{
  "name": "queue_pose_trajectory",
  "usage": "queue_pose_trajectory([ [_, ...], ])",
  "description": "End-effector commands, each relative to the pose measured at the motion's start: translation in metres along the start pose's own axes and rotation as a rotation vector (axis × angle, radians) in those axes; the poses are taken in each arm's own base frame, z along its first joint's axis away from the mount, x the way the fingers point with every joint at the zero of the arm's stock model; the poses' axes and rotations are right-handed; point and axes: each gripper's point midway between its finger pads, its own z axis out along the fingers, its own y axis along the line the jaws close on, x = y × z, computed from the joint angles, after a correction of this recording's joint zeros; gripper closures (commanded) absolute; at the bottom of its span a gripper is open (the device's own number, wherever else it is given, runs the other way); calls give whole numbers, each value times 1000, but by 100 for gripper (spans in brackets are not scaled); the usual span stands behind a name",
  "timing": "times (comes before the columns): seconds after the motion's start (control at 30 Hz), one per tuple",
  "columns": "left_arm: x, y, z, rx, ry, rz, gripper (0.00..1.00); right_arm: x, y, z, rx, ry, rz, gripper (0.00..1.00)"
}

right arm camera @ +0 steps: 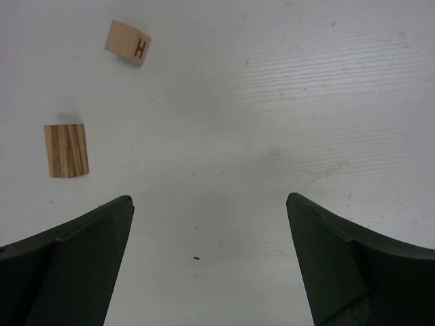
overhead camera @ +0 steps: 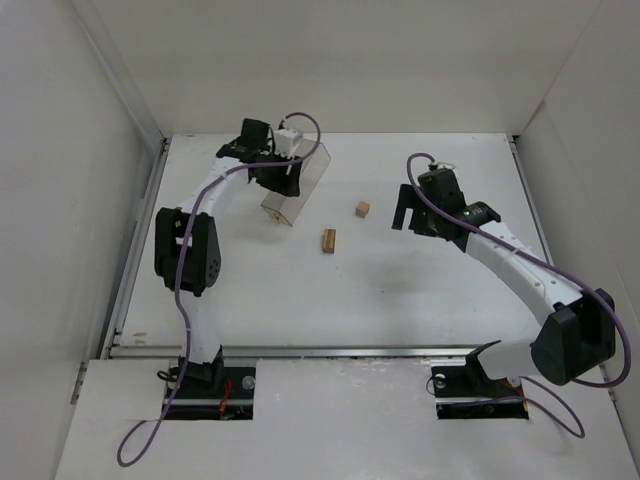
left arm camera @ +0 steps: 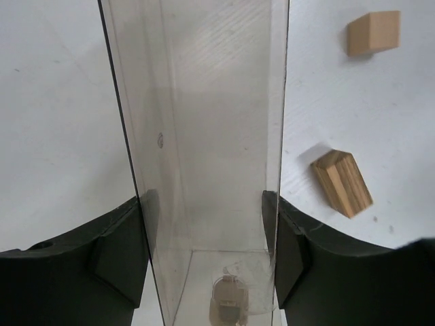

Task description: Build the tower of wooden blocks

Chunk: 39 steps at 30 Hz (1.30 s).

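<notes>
Left of the two blocks, the left gripper (left arm camera: 207, 231) is clamping the box (left arm camera: 204, 102); right of them, the right gripper (right arm camera: 211, 224) is hovering, jaws apart, likely to take a loose block (overhead camera: 362, 209)

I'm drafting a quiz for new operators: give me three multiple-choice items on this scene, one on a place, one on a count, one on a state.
1. Where is the clear plastic box?
A. between the fingers of the left gripper
B. flat against the far wall
C. at the arms' bases

2. How many wooden blocks lie on the table outside the box?
A. one
B. two
C. four

3. The right gripper is:
A. shut on a block
B. open and empty
C. shut on the box

Answers:
1 A, the left wrist view shows a finger against each wall of the box.
2 B, only the lettered cube and the striped block show.
3 B, its fingers stand wide apart over bare table.
</notes>
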Motion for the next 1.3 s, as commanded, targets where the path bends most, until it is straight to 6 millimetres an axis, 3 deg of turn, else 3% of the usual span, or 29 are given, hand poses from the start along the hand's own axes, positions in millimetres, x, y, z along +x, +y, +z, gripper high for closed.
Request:
queue_pose_trajectory([
  [0.0,20,-63,-8,474,22,-120,100,-26,26,-5,-104,-59,23,0],
  [0.07,35,-64,-5,629,36,-213,100,-24,25,-2,-99,-50,21,0],
  [0.17,39,-45,-3,672,-3,-324,100,-22,29,-2,-101,-40,12,0],
  [0.2,51,-41,0,684,2,-387,100,-22,29,-2,-101,-40,12,0],
  [0.23,51,-23,-4,665,-31,-442,99,-22,29,-2,-101,-40,12,0],
  [0.37,58,13,-2,582,-84,-594,90,-18,30,-4,-107,-37,15,0],
  [0.5,71,32,6,507,-90,-696,82,-14,34,-2,-116,-22,6,0],
  [0.53,81,34,13,481,-68,-734,75,-14,39,-1,-123,-19,0,0],
  [0.63,85,41,15,444,-68,-756,68,-10,39,4,-111,0,-5,0],
  [0.67,89,42,17,430,-57,-779,57,-11,43,4,-118,1,-11,0],
  [0.73,89,52,16,377,-66,-792,50,-7,45,11,-100,17,-23,0],
  [0.8,89,54,15,352,-61,-805,44,-4,58,10,-102,26,-41,0],
  [0.9,89,62,10,306,-69,-809,43,11,74,25,-98,79,-62,0],
  [1.0,89,64,9,284,-67,-811,40,23,109,36,-138,114,-115,0],
  [1.03,92,64,9,275,-55,-820,39,18,132,32,-178,97,-132,0],
  [1.13,94,65,7,252,-45,-828,33,32,148,49,-139,139,-170,0],
  [1.17,95,67,8,238,-44,-829,32,24,161,48,-147,120,-174,0],
  [1.2,97,68,6,217,-33,-845,32,32,162,62,-125,149,-187,0],
  [1.27,99,81,0,108,-37,-842,30,36,176,65,-127,152,-199,0],
])
